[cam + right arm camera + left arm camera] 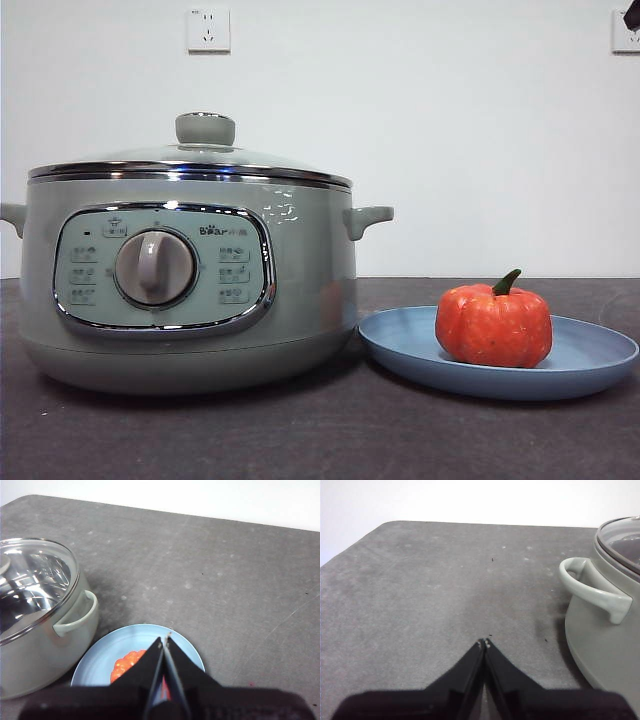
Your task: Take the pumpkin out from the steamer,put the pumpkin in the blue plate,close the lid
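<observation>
The sage-green steamer stands at the left with its glass lid seated on its rim. The orange pumpkin sits upright on the blue plate just right of the steamer. My right gripper is shut and empty, high above the plate and pumpkin; it shows as a black tip at the top right corner of the front view. My left gripper is shut and empty above bare table beside the steamer's handle.
The dark grey tabletop runs to a white wall with two sockets. The table's rounded corner shows in the left wrist view, on the side away from the steamer.
</observation>
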You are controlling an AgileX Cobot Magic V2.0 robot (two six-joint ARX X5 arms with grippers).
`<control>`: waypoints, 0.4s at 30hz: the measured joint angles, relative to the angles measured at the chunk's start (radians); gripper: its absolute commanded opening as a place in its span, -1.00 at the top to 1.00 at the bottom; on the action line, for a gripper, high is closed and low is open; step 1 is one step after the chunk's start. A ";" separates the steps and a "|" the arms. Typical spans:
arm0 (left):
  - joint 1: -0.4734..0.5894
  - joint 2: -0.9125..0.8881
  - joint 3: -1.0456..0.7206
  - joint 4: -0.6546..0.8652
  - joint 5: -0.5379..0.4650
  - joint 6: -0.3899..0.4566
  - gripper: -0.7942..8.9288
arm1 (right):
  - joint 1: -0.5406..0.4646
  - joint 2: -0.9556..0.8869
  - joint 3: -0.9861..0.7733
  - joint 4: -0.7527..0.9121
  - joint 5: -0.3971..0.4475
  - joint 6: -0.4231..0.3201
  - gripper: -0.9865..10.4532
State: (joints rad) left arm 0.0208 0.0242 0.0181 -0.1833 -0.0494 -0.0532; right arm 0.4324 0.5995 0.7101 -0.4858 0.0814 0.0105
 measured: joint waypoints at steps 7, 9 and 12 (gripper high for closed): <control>0.000 0.000 0.000 0.000 0.000 0.000 0.84 | 0.000 0.000 0.000 -0.002 0.000 0.000 0.86; 0.000 0.000 0.000 0.000 0.000 0.000 0.84 | 0.000 -0.002 0.000 -0.005 0.000 -0.003 0.86; 0.000 0.000 0.000 0.000 0.000 0.000 0.84 | -0.006 -0.025 0.000 -0.012 0.000 -0.028 0.86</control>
State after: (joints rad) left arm 0.0208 0.0242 0.0181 -0.1833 -0.0494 -0.0532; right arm 0.4259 0.5743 0.7101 -0.4976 0.0811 -0.0174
